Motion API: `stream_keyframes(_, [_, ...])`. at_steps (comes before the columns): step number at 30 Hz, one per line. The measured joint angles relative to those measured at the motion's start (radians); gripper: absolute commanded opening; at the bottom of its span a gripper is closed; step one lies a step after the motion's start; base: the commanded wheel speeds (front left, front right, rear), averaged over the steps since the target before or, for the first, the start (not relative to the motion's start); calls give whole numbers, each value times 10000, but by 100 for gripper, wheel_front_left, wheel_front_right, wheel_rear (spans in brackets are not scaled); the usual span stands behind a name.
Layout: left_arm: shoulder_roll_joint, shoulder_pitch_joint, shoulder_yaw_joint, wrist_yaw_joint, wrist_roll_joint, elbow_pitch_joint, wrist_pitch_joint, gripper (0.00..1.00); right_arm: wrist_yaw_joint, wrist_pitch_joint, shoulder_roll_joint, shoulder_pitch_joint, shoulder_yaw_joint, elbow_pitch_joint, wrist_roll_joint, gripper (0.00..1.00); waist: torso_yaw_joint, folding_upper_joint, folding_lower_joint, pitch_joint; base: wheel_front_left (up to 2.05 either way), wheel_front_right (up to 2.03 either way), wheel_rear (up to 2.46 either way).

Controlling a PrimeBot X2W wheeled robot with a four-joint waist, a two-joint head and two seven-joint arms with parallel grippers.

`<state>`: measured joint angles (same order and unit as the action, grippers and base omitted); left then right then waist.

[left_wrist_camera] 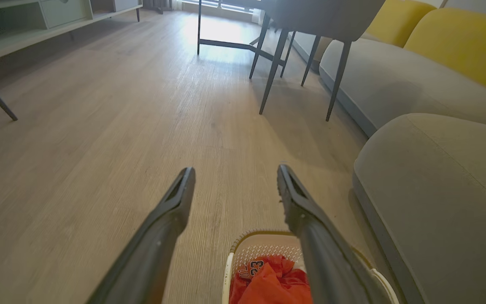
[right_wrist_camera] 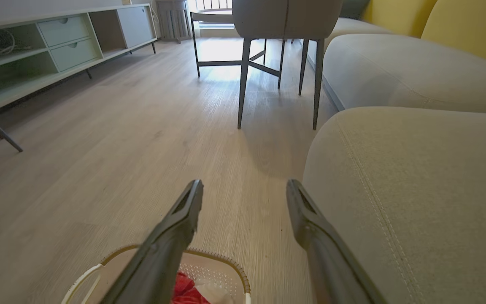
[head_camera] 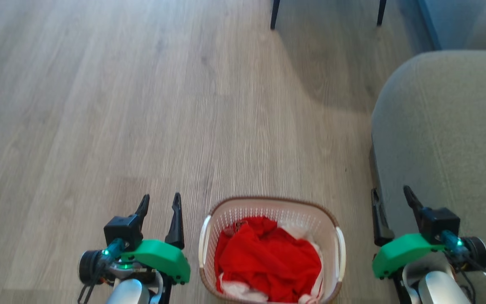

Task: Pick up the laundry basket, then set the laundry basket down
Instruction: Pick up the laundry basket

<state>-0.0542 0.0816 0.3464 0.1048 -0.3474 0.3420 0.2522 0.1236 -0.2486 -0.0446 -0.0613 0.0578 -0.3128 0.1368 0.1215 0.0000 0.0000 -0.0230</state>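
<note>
Laundry basket (head_camera: 268, 209) sits right between my 2 grippers, left gripper (head_camera: 161, 197) bit nearer than right gripper (head_camera: 390, 191). Both spread wide, holding nothing, so reach inward imo.

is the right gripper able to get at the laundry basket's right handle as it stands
Probably yes: the open right gripper sits beside the right handle of the laundry basket, bare floor between.

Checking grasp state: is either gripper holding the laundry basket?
No, left gripper and right gripper sit open either side of the laundry basket, clear of it.
</note>
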Motion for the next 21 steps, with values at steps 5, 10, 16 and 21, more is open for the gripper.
stream_keyframes(5, [6,355,82,-6,-207,397,0,100,0,2,-2,-553,92,-163,-23,100,-37,0,0,-657,0,0,0])
stream_keyframes(10, [50,1754,96,-148,-522,1336,0,100,0,-2,-6,-2104,370,-1049,-54,100,-92,0,1,-1975,0,0,0])
stream_keyframes(16, [130,3094,360,-719,-1076,2786,2,100,0,-2,-40,-3527,763,-3200,364,100,-126,0,3,-3378,0,0,0])
stream_keyframes(21, [159,3967,648,-1001,-1110,4048,0,100,0,134,-107,-4876,1166,-5265,1103,100,-139,0,4,-4418,0,0,0])
